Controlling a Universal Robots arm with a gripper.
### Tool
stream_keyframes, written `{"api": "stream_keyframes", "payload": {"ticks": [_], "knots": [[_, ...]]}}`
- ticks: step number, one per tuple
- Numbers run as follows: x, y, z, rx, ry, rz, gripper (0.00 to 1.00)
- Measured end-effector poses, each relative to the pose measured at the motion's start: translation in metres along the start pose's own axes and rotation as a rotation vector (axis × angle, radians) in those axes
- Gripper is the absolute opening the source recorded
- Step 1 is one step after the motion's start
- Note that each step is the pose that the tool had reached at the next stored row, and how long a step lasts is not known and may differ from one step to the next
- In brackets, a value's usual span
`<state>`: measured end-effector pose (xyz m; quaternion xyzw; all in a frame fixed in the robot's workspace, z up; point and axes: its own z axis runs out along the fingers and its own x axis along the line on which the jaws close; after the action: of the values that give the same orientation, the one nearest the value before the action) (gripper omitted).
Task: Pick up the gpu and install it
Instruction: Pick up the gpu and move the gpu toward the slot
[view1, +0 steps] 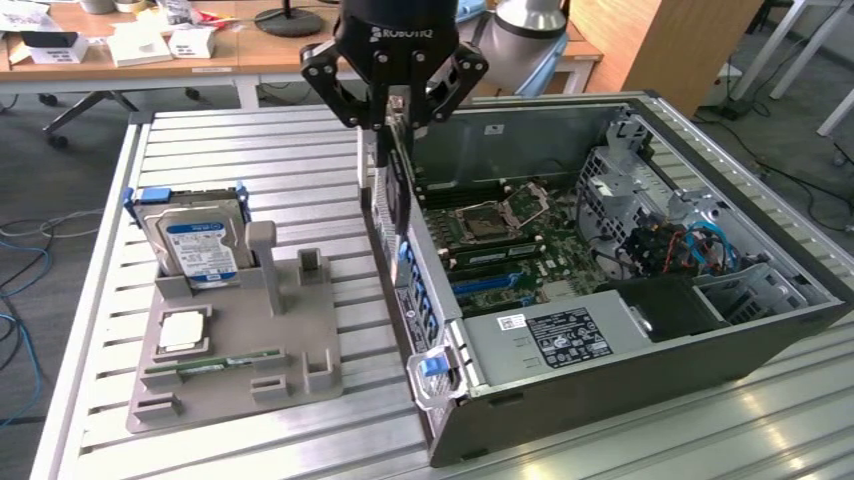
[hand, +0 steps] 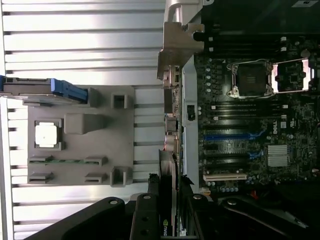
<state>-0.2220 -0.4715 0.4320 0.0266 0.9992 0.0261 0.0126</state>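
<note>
Gripper (view1: 392, 108) fingers pinched on gpu (view1: 387, 160), card upright, edge down, right at rear wall of pc case (view1: 641, 330), motherboard (view1: 507, 240) just beside, hard drive (view1: 200, 245) well apart.

We find the gpu (view1: 390, 150) hanging beneath the pincer (view1: 394, 112), computer case (view1: 747, 330) on the exterior view's right of it, holder (view1: 227, 375) with hard drive (view1: 198, 245) on the exterior view's left, table (view1: 267, 150) under all.
</note>
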Motion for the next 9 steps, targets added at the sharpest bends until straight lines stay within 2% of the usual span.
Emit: {"api": "stream_keyframes", "payload": {"ticks": [9], "knots": [[-0.036, 0.0024, 0.001, -0.0035, 0.0002, 0.0, 0.27]]}}
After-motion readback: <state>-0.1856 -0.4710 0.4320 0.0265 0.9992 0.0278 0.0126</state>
